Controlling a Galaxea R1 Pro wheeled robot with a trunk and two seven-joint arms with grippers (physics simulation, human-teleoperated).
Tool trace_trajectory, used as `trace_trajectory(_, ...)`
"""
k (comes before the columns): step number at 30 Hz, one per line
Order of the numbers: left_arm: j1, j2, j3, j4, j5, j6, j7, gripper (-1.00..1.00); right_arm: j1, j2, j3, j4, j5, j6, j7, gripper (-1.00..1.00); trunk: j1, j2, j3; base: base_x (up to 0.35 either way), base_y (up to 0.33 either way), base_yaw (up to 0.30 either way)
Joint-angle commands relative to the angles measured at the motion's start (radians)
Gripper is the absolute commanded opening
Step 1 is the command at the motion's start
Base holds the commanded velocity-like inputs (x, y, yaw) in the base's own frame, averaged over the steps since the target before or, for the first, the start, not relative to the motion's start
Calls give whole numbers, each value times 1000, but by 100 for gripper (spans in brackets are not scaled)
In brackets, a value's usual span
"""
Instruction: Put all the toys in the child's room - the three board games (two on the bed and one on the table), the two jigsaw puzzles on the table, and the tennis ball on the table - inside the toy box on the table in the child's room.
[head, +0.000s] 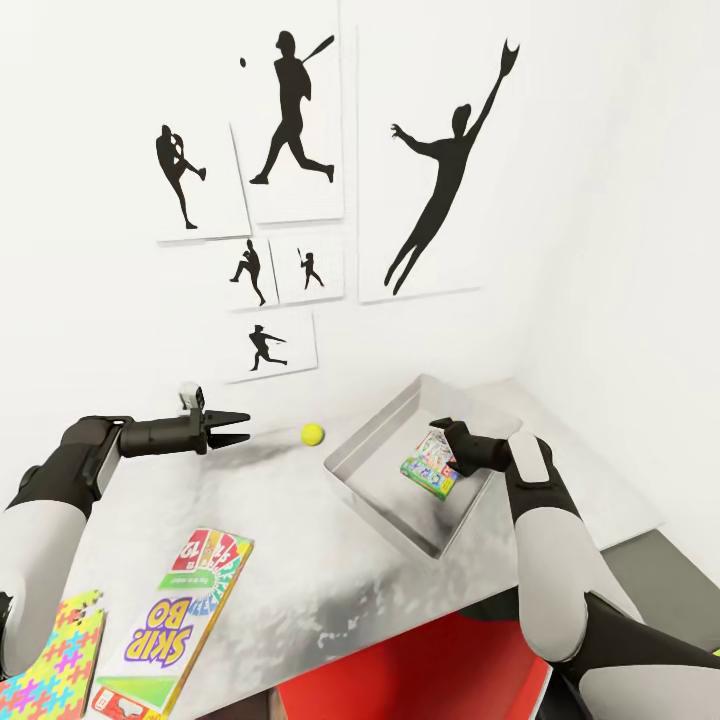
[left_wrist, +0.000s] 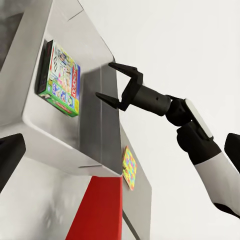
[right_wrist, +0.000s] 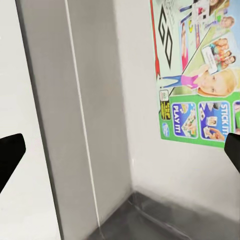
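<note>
Your right gripper (left_wrist: 111, 81) hangs over the toy box (head: 375, 440) at centre right of the head view with its jaws spread wide and empty, a green-edged board game (head: 432, 470) lying flat inside the tray just under it. Your left gripper (head: 240, 426), at middle left, is also parted and holds nothing, its tips pointing at the tennis ball (head: 312, 433) just beyond them on the table (head: 300, 560). That ball looks light, springy and apt to roll, so close across its widest part; the Skip-Bo box (head: 175, 625) and jigsaw puzzle (head: 55, 665) at lower left look stiff and thin, best pinched by an edge.
</note>
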Motion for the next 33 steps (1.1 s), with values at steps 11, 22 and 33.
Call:
trace_trajectory(11,-1,3,1,0,-4,11,-6,100,-1,1,-4,-7,-11,9,-6,100,1,-2,1,0,0,0)
trace_trajectory(22,-1,11,4,0,-3,10,-11,100,4,0,-1,-56,-11,24,63,100,1,-2,17,0,0,0)
trace_trajectory(33,-1,32,5,0,-2,11,-26,100,15,2,1,-176,-16,113,93,100,1,-2,34,0,0,0)
